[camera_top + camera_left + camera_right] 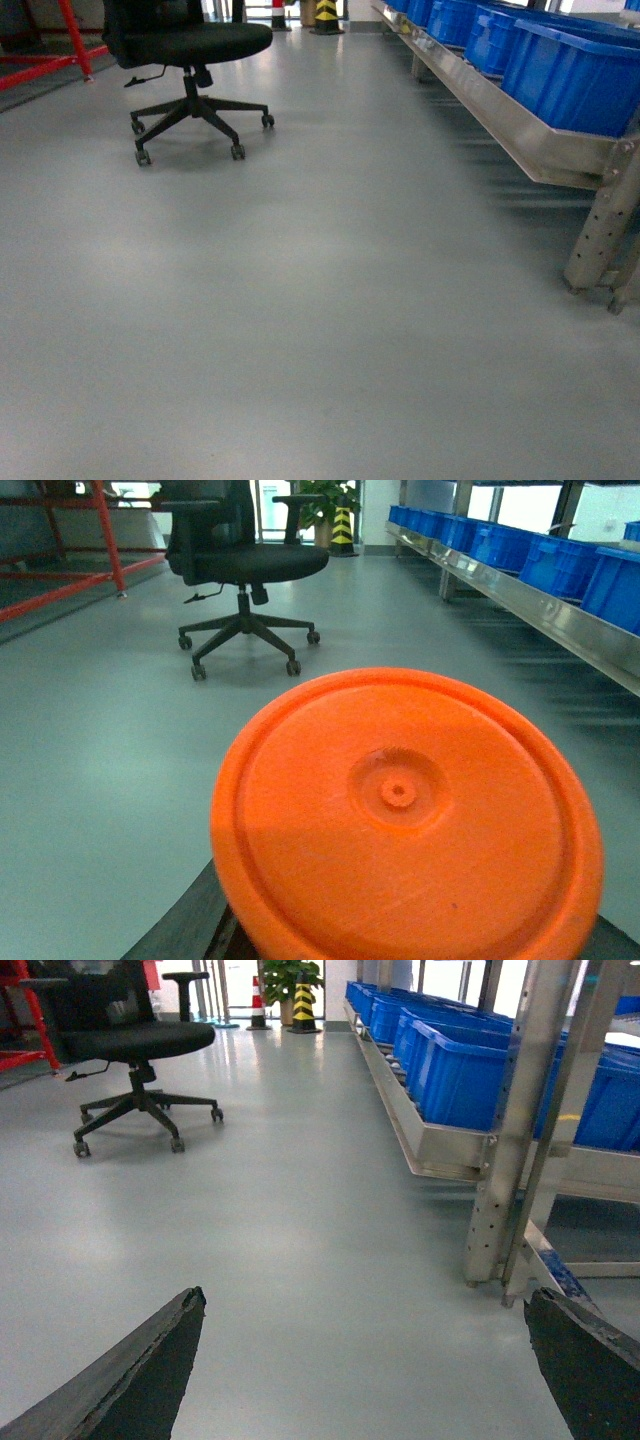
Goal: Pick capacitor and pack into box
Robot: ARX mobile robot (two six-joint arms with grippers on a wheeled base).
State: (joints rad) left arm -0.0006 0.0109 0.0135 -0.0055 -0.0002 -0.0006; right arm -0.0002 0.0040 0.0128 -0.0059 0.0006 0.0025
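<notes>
A round orange capacitor (405, 820) fills the lower half of the left wrist view, its flat end with a small centre boss facing the camera. My left gripper (400, 930) is shut on it. One dark finger (185, 930) shows at its lower left, and the fingertips are hidden behind it. My right gripper (365, 1300) hangs open over bare grey floor with nothing between its fingers (150, 1370). The box is out of view in every frame. Neither gripper shows in the head view.
A black wheeled office chair (190, 60) stands ahead on the left. A steel rack (540, 140) carrying blue plastic bins (575, 75) runs along the right, its legs (505, 1160) close to my right gripper. A red frame (60, 50) and a striped bollard (327, 15) stand far back.
</notes>
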